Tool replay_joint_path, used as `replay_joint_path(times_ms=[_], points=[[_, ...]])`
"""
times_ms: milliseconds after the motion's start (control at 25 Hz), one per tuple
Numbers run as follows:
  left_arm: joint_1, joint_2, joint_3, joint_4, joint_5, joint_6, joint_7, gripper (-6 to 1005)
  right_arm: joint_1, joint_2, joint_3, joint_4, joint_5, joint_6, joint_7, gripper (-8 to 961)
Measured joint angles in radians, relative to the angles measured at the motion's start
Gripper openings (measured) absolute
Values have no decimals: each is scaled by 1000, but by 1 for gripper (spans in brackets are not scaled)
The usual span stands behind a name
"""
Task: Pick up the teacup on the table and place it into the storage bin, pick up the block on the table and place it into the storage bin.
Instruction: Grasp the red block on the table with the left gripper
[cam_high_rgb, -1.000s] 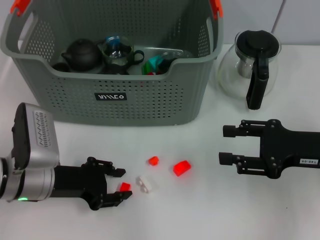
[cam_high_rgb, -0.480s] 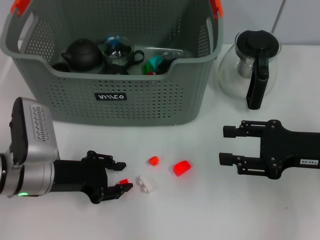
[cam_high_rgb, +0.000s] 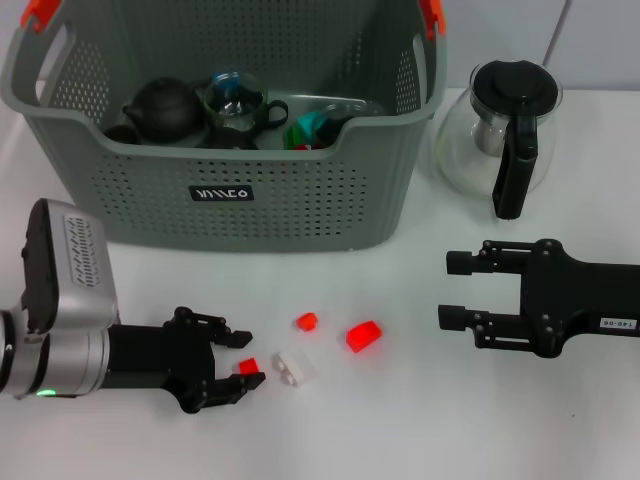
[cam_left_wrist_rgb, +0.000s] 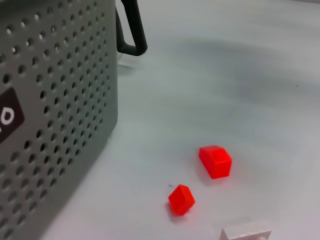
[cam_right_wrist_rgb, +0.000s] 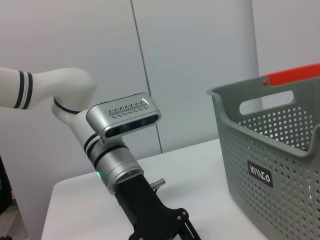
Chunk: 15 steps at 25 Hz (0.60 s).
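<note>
Closest in, the left gripper is lying low on the white table, fingers spread around a tiny red block without clamping it. Compared with half a second back, the gripper is sitting slightly farther forward, so the block is now more squarely between the fingertips (it was nearer the lower one before). Just beside it is a white block, then a small red block and a bigger red block a bit farther right. The right gripper is hovering well apart on the right, fingers wide, not moving between frames. Farther back is the storage bin, grey and perforated, with orange handle clips and a black label, holding a dark teapot and a glass teacup. A glass teapot is standing to its right.
</note>
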Motion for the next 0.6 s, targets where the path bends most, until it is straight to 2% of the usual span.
replay_joint_path(times_ms=[240,320,600], points=[[-7,3,-2,-5,7,0,-49,496,0,0,0,0,0,0,0,688],[-11,5,0,-7,15,0,-71,261,0,0,0,0,0,0,0,687],[-20,4,-2,-18,45,13,-92,214,-4,-1,0,0,1,-3,0,686]])
